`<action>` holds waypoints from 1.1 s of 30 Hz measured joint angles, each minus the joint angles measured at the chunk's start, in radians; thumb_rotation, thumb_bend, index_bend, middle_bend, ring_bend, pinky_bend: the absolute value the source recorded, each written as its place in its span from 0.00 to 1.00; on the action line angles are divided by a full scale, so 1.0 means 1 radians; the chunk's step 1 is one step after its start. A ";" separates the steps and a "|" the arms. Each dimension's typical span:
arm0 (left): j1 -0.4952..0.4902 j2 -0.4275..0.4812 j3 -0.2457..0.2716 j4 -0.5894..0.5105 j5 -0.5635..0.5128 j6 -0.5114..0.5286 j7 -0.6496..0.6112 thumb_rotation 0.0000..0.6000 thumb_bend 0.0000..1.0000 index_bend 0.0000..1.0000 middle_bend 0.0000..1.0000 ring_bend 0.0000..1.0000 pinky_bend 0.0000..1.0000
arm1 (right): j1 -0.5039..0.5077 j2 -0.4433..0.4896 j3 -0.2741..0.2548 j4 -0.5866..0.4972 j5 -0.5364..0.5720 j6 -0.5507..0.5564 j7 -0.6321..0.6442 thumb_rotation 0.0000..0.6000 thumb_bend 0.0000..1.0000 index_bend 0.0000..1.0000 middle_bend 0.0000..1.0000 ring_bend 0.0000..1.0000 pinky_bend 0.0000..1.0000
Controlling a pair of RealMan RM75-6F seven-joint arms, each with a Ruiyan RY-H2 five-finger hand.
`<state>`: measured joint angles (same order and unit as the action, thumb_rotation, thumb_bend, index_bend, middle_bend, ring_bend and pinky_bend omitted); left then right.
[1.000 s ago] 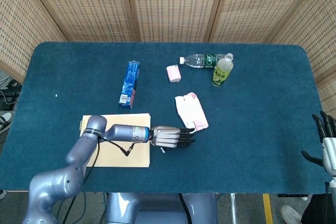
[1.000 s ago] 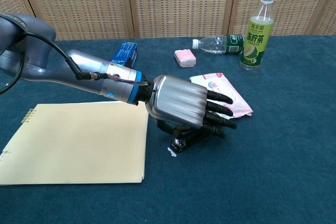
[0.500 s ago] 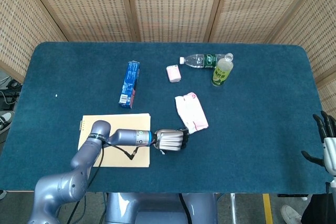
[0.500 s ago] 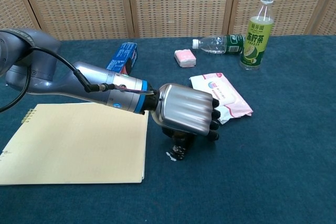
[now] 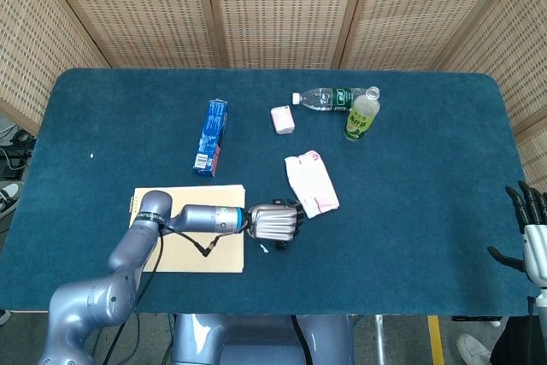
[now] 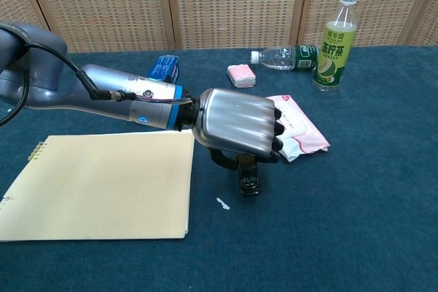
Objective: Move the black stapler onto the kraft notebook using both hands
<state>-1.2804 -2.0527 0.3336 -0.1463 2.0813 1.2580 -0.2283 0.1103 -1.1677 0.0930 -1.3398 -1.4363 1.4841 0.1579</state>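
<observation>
The left robot hand (image 6: 236, 130) has its fingers curled tight around the black stapler (image 6: 248, 177). The stapler hangs down under the hand, and only its lower end peeks out below the fingers. It looks lifted a little off the blue counter (image 5: 427, 177), just past the right edge of the kraft notebook (image 6: 96, 186). The notebook lies flat on the counter, and the arm reaches over its top corner. The stapler is not on the notebook yet. A tiny white scrap (image 6: 222, 203) lies on the counter near the notebook's edge, just below the hand. Right behind the hand is a pink and white pack of wipes (image 6: 301, 128), lying flat. Farther back there is a small pink packet (image 6: 241, 74). A clear water bottle (image 6: 282, 57) lies on its side near it. A green drink bottle (image 6: 335, 42) stands up tall beside the clear one. A blue box (image 5: 211, 136) lies on the counter behind the notebook. The right robot hand (image 5: 529, 232) is far off at the right edge of the counter, well apart from everything. Its fingers are spread and it holds nothing. A wall of woven panels (image 5: 273, 6) stands behind the counter.
</observation>
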 measured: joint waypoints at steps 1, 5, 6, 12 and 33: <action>0.001 0.011 0.000 -0.004 -0.004 0.013 0.001 1.00 0.33 0.74 0.49 0.42 0.46 | 0.000 0.001 0.000 -0.003 -0.004 0.002 0.000 1.00 0.00 0.00 0.00 0.00 0.00; 0.011 0.055 0.000 -0.021 -0.017 0.065 0.002 1.00 0.33 0.74 0.49 0.42 0.46 | -0.001 0.004 0.000 -0.014 -0.015 0.007 0.000 1.00 0.00 0.00 0.00 0.00 0.00; 0.015 0.067 0.000 -0.027 -0.020 0.080 0.002 1.00 0.33 0.74 0.49 0.42 0.46 | -0.001 0.005 -0.001 -0.016 -0.018 0.007 -0.001 1.00 0.00 0.00 0.00 0.00 0.00; 0.088 0.174 0.018 -0.087 -0.026 0.196 -0.001 1.00 0.33 0.74 0.49 0.42 0.46 | -0.001 0.010 -0.005 -0.040 -0.040 0.013 -0.010 1.00 0.00 0.00 0.00 0.00 0.00; 0.381 0.322 0.117 -0.150 -0.004 0.307 0.060 1.00 0.33 0.74 0.50 0.42 0.46 | -0.005 0.024 -0.014 -0.090 -0.085 0.035 -0.037 1.00 0.00 0.00 0.00 0.00 0.00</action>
<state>-0.8991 -1.7307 0.4505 -0.2966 2.0774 1.5652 -0.1685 0.1053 -1.1437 0.0791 -1.4296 -1.5209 1.5187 0.1207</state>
